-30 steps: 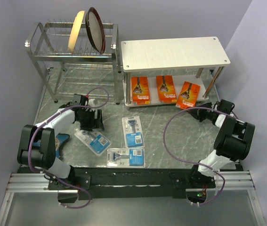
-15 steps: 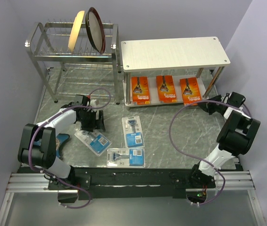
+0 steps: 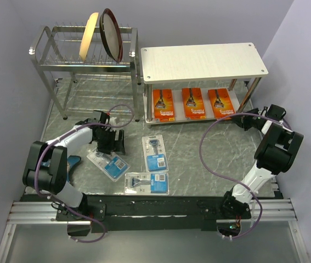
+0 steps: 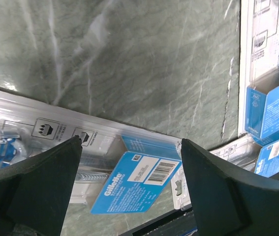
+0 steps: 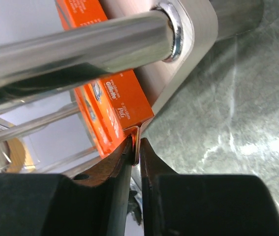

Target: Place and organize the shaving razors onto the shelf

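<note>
The white two-tier shelf (image 3: 199,60) stands at the back right. Three orange razor packs (image 3: 164,105) (image 3: 193,103) (image 3: 221,102) lie in a row on its lower board. My right gripper (image 3: 242,119) is at the shelf's right end, shut on the edge of the rightmost orange pack (image 5: 114,108); the jaws (image 5: 137,147) pinch its corner. Three clear and blue packs lie on the table (image 3: 107,163) (image 3: 155,153) (image 3: 146,183). My left gripper (image 3: 111,143) is open and hovers over the leftmost blue pack (image 4: 129,177), not touching it.
A chrome dish rack (image 3: 84,60) with two plates (image 3: 111,33) stands at the back left, next to the shelf. A chrome shelf leg (image 5: 105,44) crosses close above my right gripper. A blue object (image 3: 73,161) lies by the left arm. Walls close in on both sides.
My right gripper has carried the third orange pack back and right onto the lower board, in line with the other two. My left gripper has drifted slightly right, still open.
</note>
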